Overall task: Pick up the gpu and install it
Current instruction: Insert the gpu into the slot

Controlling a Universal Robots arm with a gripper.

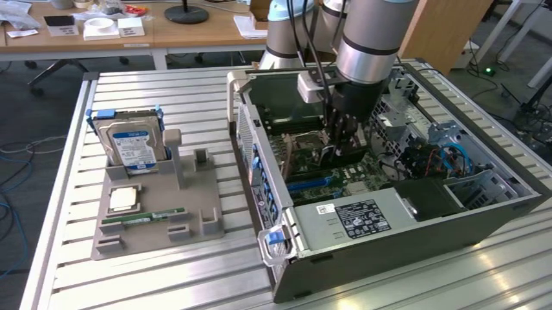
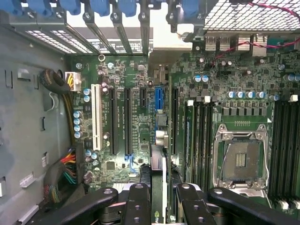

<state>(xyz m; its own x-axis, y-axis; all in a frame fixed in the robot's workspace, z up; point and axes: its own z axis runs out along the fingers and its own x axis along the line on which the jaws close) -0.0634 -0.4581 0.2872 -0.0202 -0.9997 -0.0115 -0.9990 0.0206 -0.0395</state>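
One thin, dark, flat gpu card [image 2: 157, 185] is clamped edge-on in the black hand [image 1: 343, 143]. It is held upright over the long black motherboard slots [image 2: 127, 122] inside the open grey computer case [image 1: 362, 258], at the exterior view's right, presumably so its edge can meet a slot.

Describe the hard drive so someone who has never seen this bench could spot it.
On the slatted metal table, at the exterior view's left of the open computer case, sits a grey holder tray. The hard drive stands upright at one end; its silver face and blue label set it apart from the square chip and slim green RAM stick lying flat there.
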